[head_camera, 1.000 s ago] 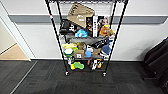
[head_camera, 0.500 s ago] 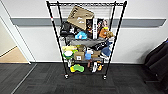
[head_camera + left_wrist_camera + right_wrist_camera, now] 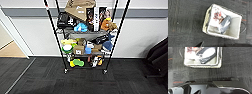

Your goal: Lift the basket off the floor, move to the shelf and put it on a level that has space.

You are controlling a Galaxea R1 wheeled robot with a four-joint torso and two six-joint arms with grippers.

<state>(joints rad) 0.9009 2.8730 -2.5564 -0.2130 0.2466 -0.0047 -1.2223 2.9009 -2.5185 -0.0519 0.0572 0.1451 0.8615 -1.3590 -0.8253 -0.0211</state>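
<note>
The shelf, a black wire rack on small casters, stands straight ahead against the white wall in the head view. The tiers I can see are crowded with boxes, toys and bottles, and its top runs past the picture's upper edge. The basket, woven cream and dark with a white cloth lining, appears from above in the left wrist view over the floor, dark grey carpet. It holds a dark pouch and a red-printed item. The basket is seen again in the right wrist view. Neither gripper grips it.
Cardboard leans on an upper tier. A doorway with light wooden flooring opens at the left. A dark object stands at the right by the wall. Open carpet lies between me and the rack.
The whole head picture has shifted: the rack now looks slightly larger and its top has slid past the upper edge, so the camera has moved closer. Nothing on the rack moved.
</note>
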